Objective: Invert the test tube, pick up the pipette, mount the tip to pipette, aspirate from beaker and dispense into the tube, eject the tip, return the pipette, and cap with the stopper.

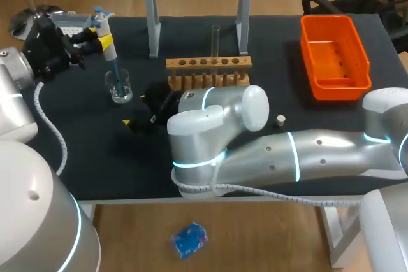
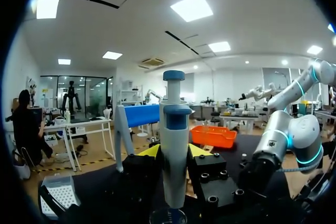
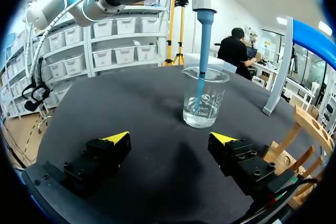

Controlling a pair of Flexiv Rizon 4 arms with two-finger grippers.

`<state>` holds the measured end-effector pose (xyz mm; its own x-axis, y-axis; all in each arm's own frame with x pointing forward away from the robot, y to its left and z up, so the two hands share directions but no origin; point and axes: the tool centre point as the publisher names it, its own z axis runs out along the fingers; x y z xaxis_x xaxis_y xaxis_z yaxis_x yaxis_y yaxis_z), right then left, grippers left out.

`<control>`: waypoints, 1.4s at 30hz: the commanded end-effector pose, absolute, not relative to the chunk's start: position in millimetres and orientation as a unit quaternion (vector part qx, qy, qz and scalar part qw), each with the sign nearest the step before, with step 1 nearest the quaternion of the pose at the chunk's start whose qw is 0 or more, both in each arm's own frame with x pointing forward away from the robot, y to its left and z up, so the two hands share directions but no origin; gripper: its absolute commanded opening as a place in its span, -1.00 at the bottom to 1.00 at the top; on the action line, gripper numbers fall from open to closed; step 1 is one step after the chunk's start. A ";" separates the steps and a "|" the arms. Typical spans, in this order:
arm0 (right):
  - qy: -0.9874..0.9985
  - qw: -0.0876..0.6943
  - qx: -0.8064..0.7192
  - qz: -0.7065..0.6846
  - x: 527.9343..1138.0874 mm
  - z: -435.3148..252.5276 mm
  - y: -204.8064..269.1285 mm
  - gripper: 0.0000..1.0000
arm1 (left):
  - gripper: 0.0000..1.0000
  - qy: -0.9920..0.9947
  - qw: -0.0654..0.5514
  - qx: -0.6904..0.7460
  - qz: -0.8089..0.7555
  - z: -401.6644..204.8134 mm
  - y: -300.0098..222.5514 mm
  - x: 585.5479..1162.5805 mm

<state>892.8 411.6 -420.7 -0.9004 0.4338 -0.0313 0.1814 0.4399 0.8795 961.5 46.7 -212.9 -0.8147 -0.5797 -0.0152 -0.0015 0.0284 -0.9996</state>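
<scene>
Above the beaker, left gripper pinches the pipette upright, tip dipped straight down inside.

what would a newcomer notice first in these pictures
The left gripper holds a pipette upright, its end dipped into the glass beaker at the head view's left. The right gripper hangs open low over the black tabletop, facing that beaker; a bright orange bin stands at far right.

We note pipette upright, white body with blue tip dipped into clear glass beaker — shallow liquid inside. Test tube upright in wooden rack; small stopper well apart.
</scene>
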 end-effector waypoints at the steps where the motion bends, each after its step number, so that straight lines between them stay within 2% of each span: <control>1: 0.840 0.128 0.184 0.495 892.6 -420.9 412.7 1.00 | -1.00 0.684 0.216 -0.212 -0.663 -213.7 45.1 960.9; 20: 0.846 0.135 0.171 0.487 891.5 -415.7 412.8 1.00 | -1.00 0.684 0.215 -0.211 -0.664 -214.0 44.5 960.5; 33: 0.848 0.141 0.172 0.480 863.0 -385.8 383.2 1.00 | -1.00 0.684 0.215 -0.211 -0.664 -214.0 44.5 960.5; 42: 0.850 0.114 0.165 0.488 844.3 -360.1 353.1 1.00 | -1.00 0.684 0.215 -0.211 -0.664 -214.0 44.5 960.5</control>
